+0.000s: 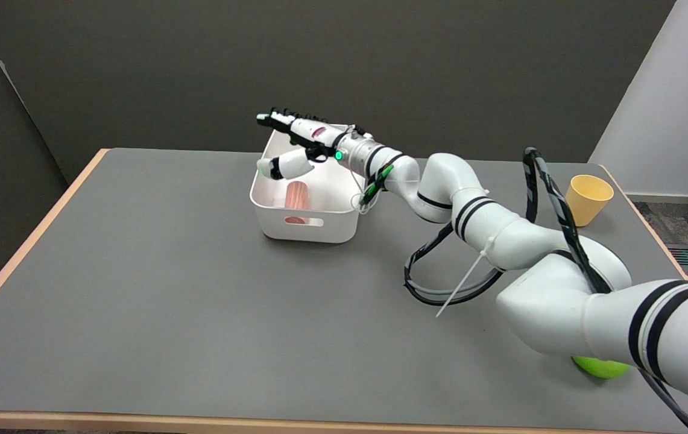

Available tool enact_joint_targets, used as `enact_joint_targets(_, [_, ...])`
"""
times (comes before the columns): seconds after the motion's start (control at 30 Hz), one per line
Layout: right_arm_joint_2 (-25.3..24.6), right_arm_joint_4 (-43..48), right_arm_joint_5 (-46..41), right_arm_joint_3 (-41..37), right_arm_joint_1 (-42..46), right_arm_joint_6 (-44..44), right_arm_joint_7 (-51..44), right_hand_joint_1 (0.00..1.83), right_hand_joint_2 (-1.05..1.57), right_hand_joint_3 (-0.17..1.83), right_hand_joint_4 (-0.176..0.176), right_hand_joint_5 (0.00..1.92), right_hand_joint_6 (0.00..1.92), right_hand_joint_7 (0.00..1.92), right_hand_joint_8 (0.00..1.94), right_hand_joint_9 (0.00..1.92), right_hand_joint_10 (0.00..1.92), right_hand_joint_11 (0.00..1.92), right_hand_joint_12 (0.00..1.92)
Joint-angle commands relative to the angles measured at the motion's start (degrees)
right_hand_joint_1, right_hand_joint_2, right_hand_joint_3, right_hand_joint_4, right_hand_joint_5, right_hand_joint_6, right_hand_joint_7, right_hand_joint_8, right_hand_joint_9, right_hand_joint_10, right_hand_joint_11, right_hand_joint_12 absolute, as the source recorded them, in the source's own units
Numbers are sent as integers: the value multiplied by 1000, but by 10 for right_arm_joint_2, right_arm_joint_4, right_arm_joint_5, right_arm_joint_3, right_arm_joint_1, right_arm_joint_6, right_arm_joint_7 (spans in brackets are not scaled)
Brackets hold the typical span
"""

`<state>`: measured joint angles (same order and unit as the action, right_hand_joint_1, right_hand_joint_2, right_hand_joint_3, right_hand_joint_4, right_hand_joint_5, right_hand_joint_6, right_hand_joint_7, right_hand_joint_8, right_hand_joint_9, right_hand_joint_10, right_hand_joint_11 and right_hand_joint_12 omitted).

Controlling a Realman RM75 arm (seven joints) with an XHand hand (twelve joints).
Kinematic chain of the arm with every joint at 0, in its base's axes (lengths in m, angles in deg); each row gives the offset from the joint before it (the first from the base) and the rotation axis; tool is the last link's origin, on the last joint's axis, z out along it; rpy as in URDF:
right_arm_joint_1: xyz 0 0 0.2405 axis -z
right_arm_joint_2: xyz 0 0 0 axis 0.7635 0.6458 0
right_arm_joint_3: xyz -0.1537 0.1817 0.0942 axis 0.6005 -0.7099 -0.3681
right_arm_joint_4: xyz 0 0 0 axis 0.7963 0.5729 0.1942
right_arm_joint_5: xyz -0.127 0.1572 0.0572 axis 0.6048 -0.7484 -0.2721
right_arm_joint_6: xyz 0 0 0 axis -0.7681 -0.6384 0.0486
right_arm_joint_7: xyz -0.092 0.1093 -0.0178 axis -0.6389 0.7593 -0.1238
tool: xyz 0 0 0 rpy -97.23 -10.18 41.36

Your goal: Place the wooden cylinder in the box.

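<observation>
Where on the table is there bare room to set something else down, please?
The whole left half, left of the box, and the near strip ahead of it are bare. The right is crowded: arm, cables, cup, green ball.

white box (pixel 271 208), reddish-brown wooden cylinder (pixel 296 194), yellow cup (pixel 588 198), grey table (pixel 169 301).

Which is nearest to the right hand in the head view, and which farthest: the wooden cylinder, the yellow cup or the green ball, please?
From the right hand:
1. Wooden cylinder, just below, inside the white box.
2. Yellow cup, at the table's far right.
3. Green ball, near right, under the arm.
</observation>
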<state>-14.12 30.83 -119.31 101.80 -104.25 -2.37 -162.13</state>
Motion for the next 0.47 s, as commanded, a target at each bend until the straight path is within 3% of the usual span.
enact_joint_targets(0.03, [85,187,-138,-80,99,8,37,392,619,943,64,0,234,-1,78,13,450,58,1099])
enact_joint_targets(0.2, [122,346,-138,-202,221,30,91,398,657,931,62,23,271,39,206,64,514,81,1145])
enact_joint_targets(0.27, [130,382,-138,-249,272,54,121,563,633,1038,63,85,145,122,73,51,596,158,982])
enact_joint_targets(0.33, [135,409,-138,-295,318,78,164,406,677,940,60,53,280,82,231,103,560,89,1177])
enact_joint_targets(0.4, [135,434,-138,-356,378,101,220,400,690,931,57,52,288,83,241,108,562,86,1191])
enact_joint_targets(0.47, [134,451,-138,-392,421,120,260,585,660,1047,49,79,195,103,201,65,618,159,992])
